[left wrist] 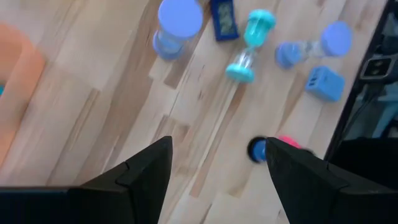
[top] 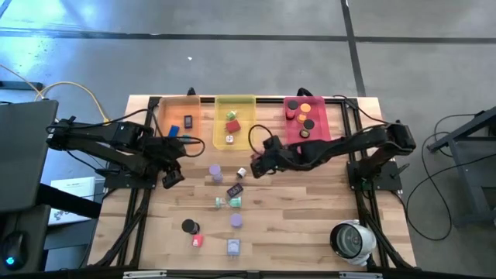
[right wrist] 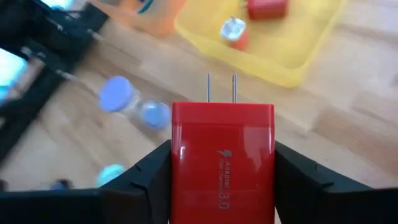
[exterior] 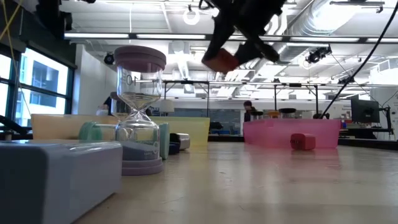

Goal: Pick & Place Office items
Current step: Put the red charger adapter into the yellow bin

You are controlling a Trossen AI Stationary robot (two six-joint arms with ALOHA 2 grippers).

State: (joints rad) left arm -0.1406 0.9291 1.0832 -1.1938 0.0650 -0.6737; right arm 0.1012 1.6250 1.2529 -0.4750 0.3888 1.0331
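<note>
1. Red and boxy, a plug adapter (right wrist: 222, 163) with two metal prongs sat clamped between the right gripper's (right wrist: 222, 171) fingers, prongs pointing away from the wrist.
2. That right gripper (top: 256, 164) hung above the wooden table (top: 310, 217) near its middle, just in front of the yellow tray (top: 245, 103); in the low view the adapter (exterior: 221, 60) was well clear of the tabletop.
3. The left gripper (top: 172, 175) hovered over bare wood in front of the orange tray (top: 160, 116), its fingers (left wrist: 146, 171) spread apart with nothing between them.
4. The orange tray held a small dark rectangle (top: 187, 122) and a blue piece (top: 173, 130); the yellow tray held a red piece (top: 232, 125) and smaller bits; the pink tray (top: 291, 136) held several orange and dark discs (top: 308, 122).
5. On the table between the arms lay a lavender-capped sand timer (top: 216, 171), a dark flat rectangle (top: 235, 190), a teal sand timer (top: 226, 202) on its side, and a second lavender-capped sand timer.
6. Nearer the front edge stood a black disc (top: 188, 225), a red piece (top: 197, 240) just beside it, and a lavender cube (top: 233, 247).
7. A white-grey round device (top: 353, 240) rested at the table's front right corner.
</note>
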